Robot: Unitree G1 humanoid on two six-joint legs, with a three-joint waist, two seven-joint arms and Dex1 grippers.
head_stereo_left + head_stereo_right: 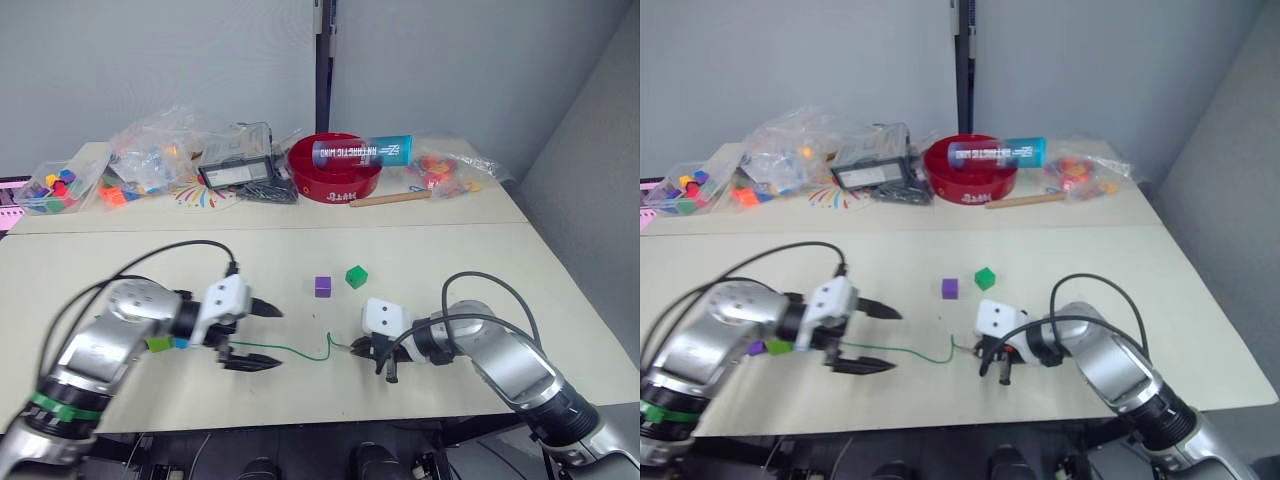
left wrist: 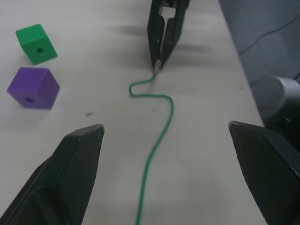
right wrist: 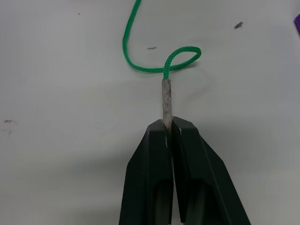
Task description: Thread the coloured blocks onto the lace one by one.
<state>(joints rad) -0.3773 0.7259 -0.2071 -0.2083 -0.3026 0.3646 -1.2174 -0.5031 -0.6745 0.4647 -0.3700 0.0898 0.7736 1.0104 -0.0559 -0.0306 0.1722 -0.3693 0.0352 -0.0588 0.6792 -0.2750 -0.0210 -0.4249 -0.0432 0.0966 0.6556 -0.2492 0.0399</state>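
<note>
The thin green lace [image 1: 295, 351] lies in a wavy line on the table between both grippers. My right gripper [image 3: 169, 123] is shut on its stiff pale tip [image 3: 167, 98], with a small loop just beyond it. My left gripper [image 1: 262, 337] is open, and the lace [image 2: 159, 117] runs between its fingers [image 2: 70, 178] without touching them. A purple block [image 1: 322, 286] and a dark green block [image 1: 356, 277] sit loose just behind the lace. By my left wrist, partly hidden by the arm, lie a lime green block [image 1: 158, 344], a light blue block [image 1: 180, 342] and a purple block [image 1: 756, 348].
Along the back of the table stand a red bowl [image 1: 335, 182] with a blue-capped tube [image 1: 362, 152] across it, a wooden stick [image 1: 390, 200], a black box [image 1: 238, 172], clear bags of toy pieces [image 1: 150, 155] and a tub of coloured pieces [image 1: 50, 190].
</note>
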